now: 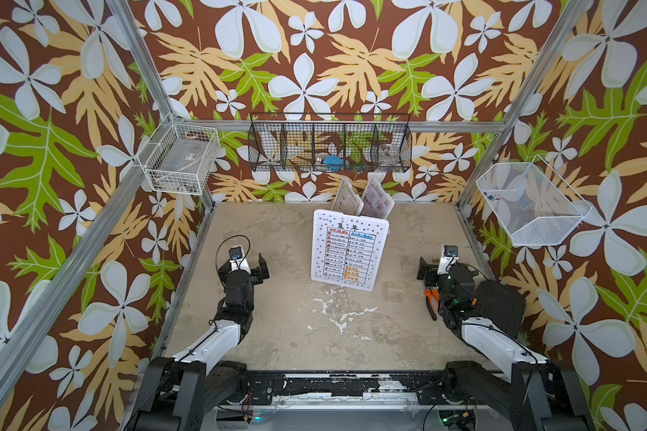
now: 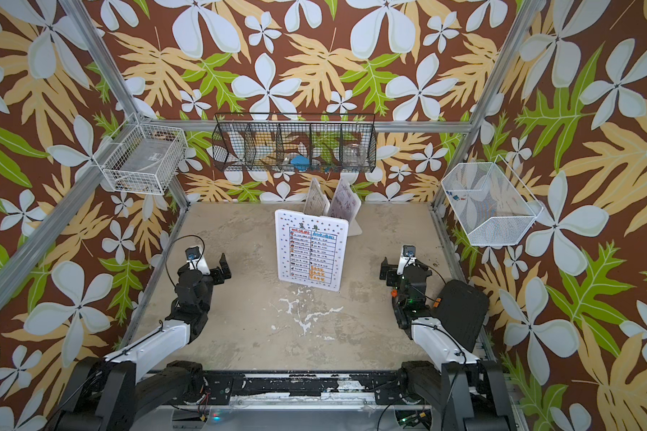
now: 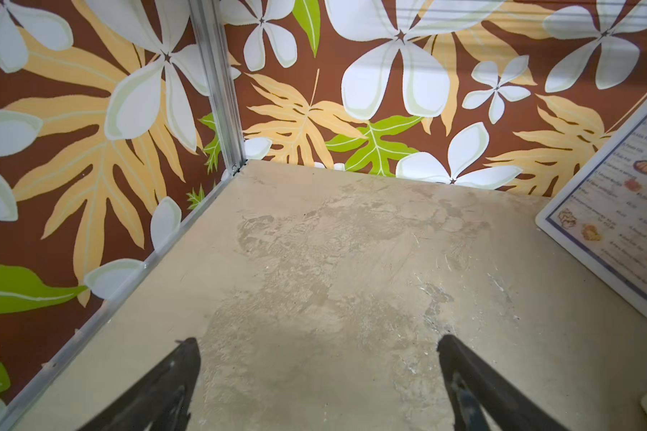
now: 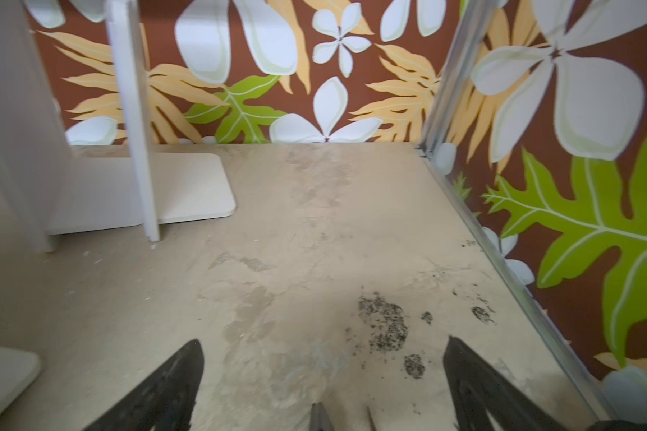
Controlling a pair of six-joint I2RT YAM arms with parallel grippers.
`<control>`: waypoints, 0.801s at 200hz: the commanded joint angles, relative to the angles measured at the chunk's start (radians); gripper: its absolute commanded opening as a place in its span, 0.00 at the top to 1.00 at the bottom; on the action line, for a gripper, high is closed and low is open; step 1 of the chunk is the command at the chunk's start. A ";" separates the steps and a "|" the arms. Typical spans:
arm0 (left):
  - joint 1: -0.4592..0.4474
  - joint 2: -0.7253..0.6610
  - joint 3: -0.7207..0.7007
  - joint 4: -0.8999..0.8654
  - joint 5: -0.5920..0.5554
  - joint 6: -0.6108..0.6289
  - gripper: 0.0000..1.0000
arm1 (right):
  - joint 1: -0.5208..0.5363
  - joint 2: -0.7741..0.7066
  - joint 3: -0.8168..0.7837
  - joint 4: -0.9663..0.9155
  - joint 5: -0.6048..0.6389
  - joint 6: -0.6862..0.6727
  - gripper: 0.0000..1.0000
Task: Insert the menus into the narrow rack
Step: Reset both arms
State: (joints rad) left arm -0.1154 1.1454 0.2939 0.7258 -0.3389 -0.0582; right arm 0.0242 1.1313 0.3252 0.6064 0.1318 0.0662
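Three menus stand upright at the far middle of the desk.
Both gape wide and empty: left end effector, right end effector, well apart from them on either side.

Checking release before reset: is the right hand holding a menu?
No: in its wrist view the right hand is open, and no menu shows between its fingers.

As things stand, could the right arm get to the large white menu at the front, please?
Probably yes: the white menu stands upright in front of the other menus, and the table between it and the open right tool looks bare.
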 commanded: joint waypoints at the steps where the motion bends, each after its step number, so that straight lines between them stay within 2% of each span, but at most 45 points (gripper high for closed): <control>1: 0.018 0.067 -0.015 0.186 0.022 0.044 0.00 | -0.040 0.059 -0.028 0.233 -0.023 -0.015 0.00; 25: 0.036 0.140 -0.033 0.265 0.112 0.005 0.00 | -0.110 0.138 -0.045 0.352 -0.110 0.060 0.00; 38: 0.037 0.177 -0.049 0.319 0.114 0.003 0.00 | -0.149 0.180 -0.038 0.373 -0.188 0.092 0.00; 62: 0.037 0.253 -0.106 0.478 0.121 0.004 0.00 | -0.187 0.281 -0.038 0.470 -0.405 0.090 0.00; 76: 0.037 0.293 -0.140 0.558 0.108 -0.003 0.00 | -0.185 0.318 -0.051 0.522 -0.448 0.077 0.00; 86: 0.038 0.323 -0.160 0.641 0.112 0.010 0.00 | -0.186 0.326 -0.074 0.572 -0.439 0.078 0.00; 99: 0.039 0.301 -0.143 0.562 0.119 0.005 0.00 | -0.184 0.319 -0.089 0.588 -0.429 0.076 0.00; 111: 0.039 0.320 -0.150 0.613 0.121 0.009 0.00 | -0.174 0.312 -0.115 0.629 -0.396 0.074 0.00; 134: 0.039 0.316 -0.147 0.601 0.113 0.005 0.00 | -0.108 0.295 -0.165 0.678 -0.246 0.038 0.00; 147: 0.039 0.313 -0.150 0.600 0.105 0.004 0.00 | -0.055 0.338 -0.192 0.741 -0.138 0.003 0.00; 155: 0.039 0.314 -0.150 0.604 0.104 0.004 0.00 | -0.042 0.395 -0.210 0.866 -0.134 -0.006 0.00; 160: 0.039 0.313 -0.150 0.604 0.104 0.003 0.00 | -0.039 0.397 -0.207 0.856 -0.142 -0.013 0.00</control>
State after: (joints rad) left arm -0.0792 1.4597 0.1452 1.2827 -0.2306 -0.0544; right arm -0.0471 1.4635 0.1429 1.2652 -0.1272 0.1059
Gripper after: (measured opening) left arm 0.997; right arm 0.998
